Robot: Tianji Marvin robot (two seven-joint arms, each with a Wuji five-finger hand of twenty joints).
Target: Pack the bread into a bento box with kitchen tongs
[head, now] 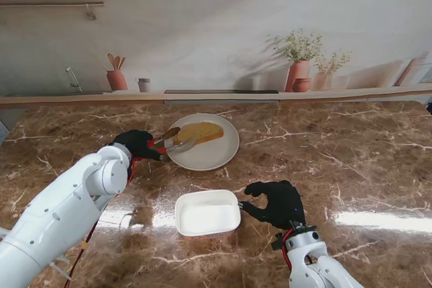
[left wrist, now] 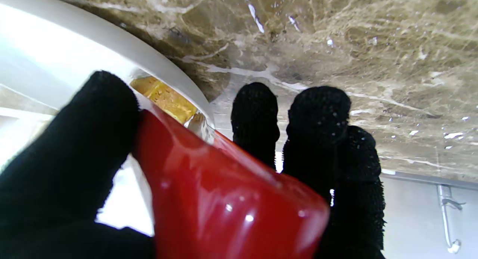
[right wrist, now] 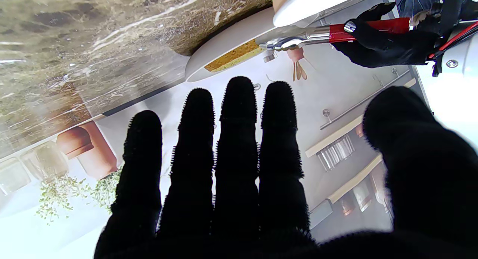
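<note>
Your left hand (head: 138, 144) is closed around the red handles of the kitchen tongs (head: 170, 141), just to the left of the white plate (head: 216, 156). In the left wrist view the red grip (left wrist: 224, 199) fills the frame, with your thumb (left wrist: 78, 147) pressed on 1 side and 3 fingers (left wrist: 317, 120) curled past the other. From there the metal arms of the tongs reach out over the plate rim, and their tips sit at the left end of the slice of bread (head: 200, 132); you cannot tell from these views whether the tips are pinching it or only touching. The bread lies flat on the far half of the plate.

Your right hand (head: 277, 203) holds nothing. Its 4 fingers (right wrist: 239, 139) are stretched out side by side and the thumb (right wrist: 410, 139) stands apart. It hovers just to the right of the white bento box (head: 207, 212), close to its right rim.

The bento box sits nearer to you than the plate, on the brown marble table (head: 351, 160), with only white showing inside. The plate and the box lie near each other without touching.
</note>
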